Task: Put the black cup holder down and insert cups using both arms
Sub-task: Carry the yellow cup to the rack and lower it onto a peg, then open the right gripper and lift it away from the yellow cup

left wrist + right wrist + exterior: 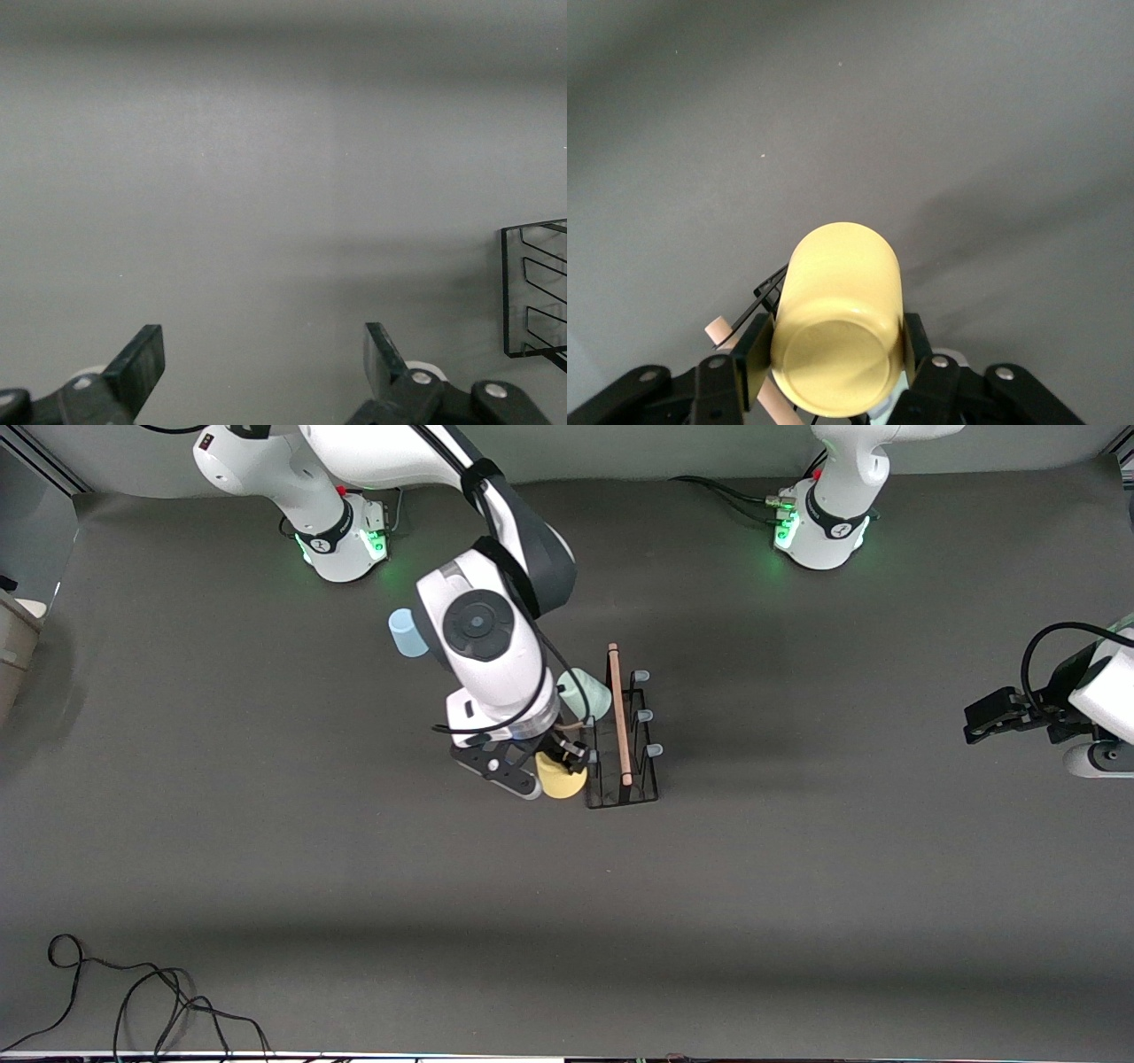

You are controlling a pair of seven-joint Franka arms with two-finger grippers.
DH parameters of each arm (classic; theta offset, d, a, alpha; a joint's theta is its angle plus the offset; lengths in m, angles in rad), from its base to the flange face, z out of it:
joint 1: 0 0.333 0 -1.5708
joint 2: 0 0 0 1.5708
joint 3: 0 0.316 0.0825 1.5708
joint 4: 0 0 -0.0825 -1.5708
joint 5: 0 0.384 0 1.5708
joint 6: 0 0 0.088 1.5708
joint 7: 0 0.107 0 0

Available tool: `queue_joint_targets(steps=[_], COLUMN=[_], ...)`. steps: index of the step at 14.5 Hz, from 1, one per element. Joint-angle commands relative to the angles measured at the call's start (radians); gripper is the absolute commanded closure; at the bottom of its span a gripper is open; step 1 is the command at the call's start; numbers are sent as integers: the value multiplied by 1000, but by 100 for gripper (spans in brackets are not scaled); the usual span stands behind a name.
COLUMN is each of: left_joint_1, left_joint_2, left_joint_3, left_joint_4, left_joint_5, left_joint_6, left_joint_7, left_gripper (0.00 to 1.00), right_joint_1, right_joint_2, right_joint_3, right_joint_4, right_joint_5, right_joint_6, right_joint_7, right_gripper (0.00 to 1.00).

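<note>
Dark grey matting covers the table, and near its middle stands the black cup holder, its wooden rod handle running toward the front camera. Three pale-tipped pegs show on the side toward the left arm's end; those on the other side are mostly hidden by the right arm and the cups. The right gripper is over the holder's edge on the right arm's side, its fingers closed on the yellow cup, which in the right wrist view lies with its base toward the camera and covers most of the rack, so whether it sits on a peg cannot be told. A pale grey-green cup rests tilted against the holder, partly covered by the arm. The light blue cup stands farther from the front camera, only its edge hidden by the right arm's wrist. The left gripper waits at the left arm's end of the table, fingers spread apart and empty, with only a corner of the holder in its wrist view
</note>
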Motion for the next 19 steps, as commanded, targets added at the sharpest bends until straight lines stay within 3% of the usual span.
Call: queue_joint_targets(steps=[1,10,11,12,15,18,19], left_joint_1=[2,2,5,11,9,11,11], left_joint_2=[-7,-12,-12,-12,-12,-12,-12], left_joint_3=[2,2,2,2,2,2,2], left_joint_4=[2,3,6,9,9,9,8], left_joint_5=[-11,-11,-11,-13,-13,-13,-13], left_joint_6=[1,-4,1,3,0,0,0], left_joint_7=[-5,-5,-4,-4,-5,-5,-5], left_gripper=[0,0,0,0,0,0,0], right_joint_1=[2,28,28,28,27,13,9], right_joint_2=[21,67,72,80,78,55,39], right_joint_3=[12,18,18,18,18,12,9], right_joint_4=[40,27,27,27,27,27,27], right_joint_5=[21,20,18,17,18,10,10], right_joint_6=[15,64,66,66,64,51,35], right_joint_7=[39,39,39,37,33,17,10], right_gripper=[100,100,66,41,13,0,0])
